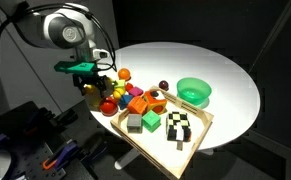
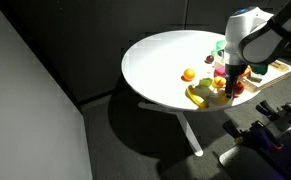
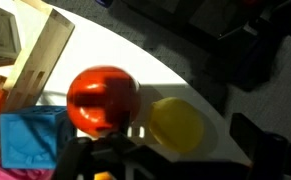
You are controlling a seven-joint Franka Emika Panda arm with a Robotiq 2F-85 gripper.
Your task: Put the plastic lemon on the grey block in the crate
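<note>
**Lemon** (image 3: 177,123): yellow, rounded. In the wrist view it lies on the white counter (image 1: 225,70), outside the crate (image 1: 197,133). It is just beside a red round fruit (image 3: 103,100), and a blue block (image 3: 30,140) lies beyond that.

**Pincer** (image 1: 88,82): hangs low over the heap of toy fruit near the counter's edge, beside the crate. In the wrist view its dark parts fill the bottom edge, and the lemon sits directly before them, right of centre. It is released. It is not seen grasping anything.

**Grey block** (image 1: 133,122): inside the crate, at the corner nearest the fruit heap, with nothing on top.
</note>
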